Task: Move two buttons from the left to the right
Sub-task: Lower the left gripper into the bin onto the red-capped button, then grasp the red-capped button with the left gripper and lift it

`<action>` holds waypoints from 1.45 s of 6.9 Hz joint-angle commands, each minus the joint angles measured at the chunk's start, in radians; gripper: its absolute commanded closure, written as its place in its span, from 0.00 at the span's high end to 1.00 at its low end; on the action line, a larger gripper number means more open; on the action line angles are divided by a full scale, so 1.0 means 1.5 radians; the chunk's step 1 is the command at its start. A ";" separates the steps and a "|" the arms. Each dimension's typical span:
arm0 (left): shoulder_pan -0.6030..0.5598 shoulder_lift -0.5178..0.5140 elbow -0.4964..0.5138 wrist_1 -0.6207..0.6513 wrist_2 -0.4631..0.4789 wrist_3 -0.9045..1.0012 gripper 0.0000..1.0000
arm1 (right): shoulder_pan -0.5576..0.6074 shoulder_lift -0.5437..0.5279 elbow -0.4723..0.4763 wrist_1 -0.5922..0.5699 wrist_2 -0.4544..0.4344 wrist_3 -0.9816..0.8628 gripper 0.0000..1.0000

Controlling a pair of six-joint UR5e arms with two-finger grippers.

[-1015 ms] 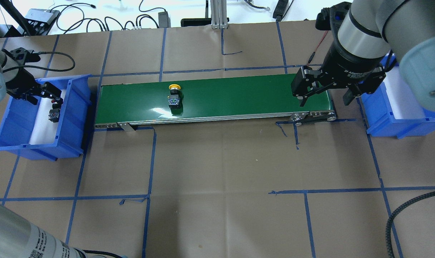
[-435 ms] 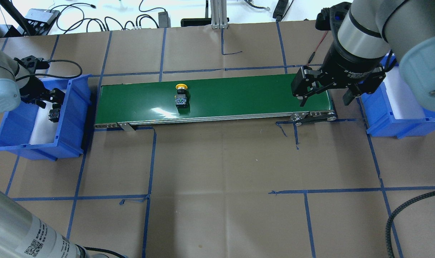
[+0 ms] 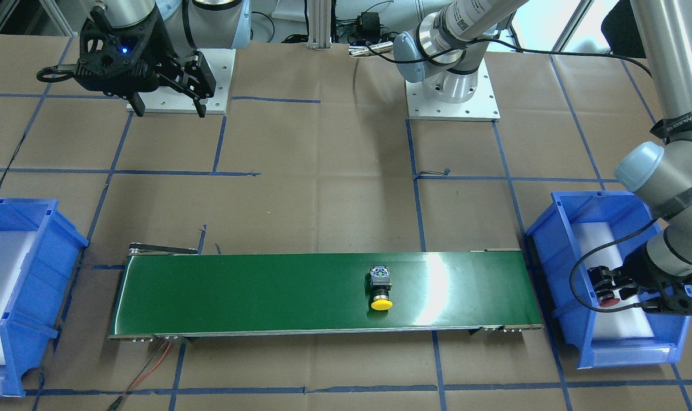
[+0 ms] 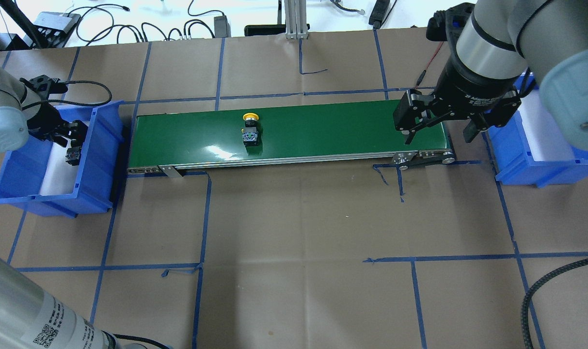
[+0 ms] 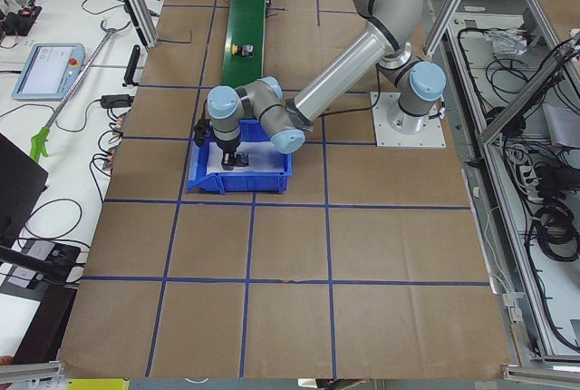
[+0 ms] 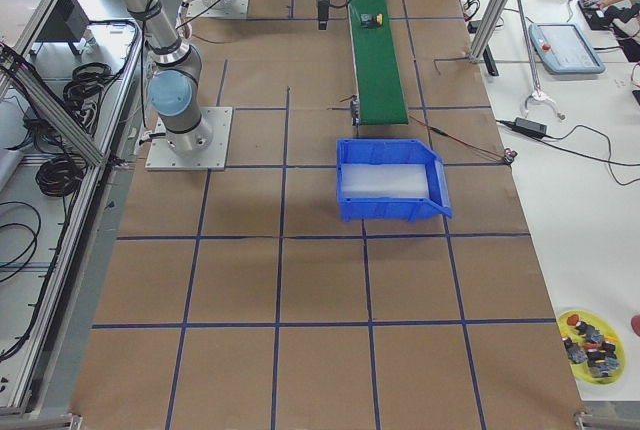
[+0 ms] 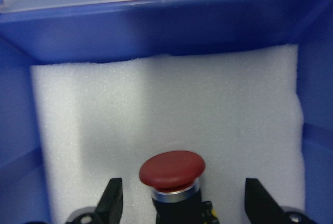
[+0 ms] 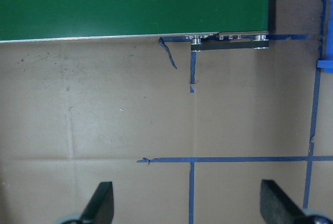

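The yellow button (image 4: pixel 250 131) lies on its side on the green conveyor belt (image 4: pixel 323 128), left of the middle; it also shows in the front view (image 3: pixel 381 290). The red button (image 7: pixel 171 171) lies on its side on white foam in the left blue bin (image 4: pixel 102 160). My left gripper (image 4: pixel 67 141) is low in that bin and open. Its fingers (image 7: pixel 111 206) stand on either side of the red button without touching it. My right gripper (image 4: pixel 438 139) is open and empty, above the table beside the belt's right end.
The right blue bin (image 4: pixel 516 162) with white foam stands just past the belt's right end, beside my right gripper. The conveyor's pulley bracket (image 4: pixel 422 157) sticks out at the front right. Brown paper with blue tape lines (image 4: pixel 303 218) covers the table.
The yellow button has travelled to the right along the belt. My left arm has shifted a little over the left bin, closer over the red button. The right arm has not moved.
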 commanded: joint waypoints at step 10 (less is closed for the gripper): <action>-0.008 0.137 0.119 -0.294 0.033 -0.007 0.00 | 0.000 0.000 0.000 -0.001 0.000 0.000 1.00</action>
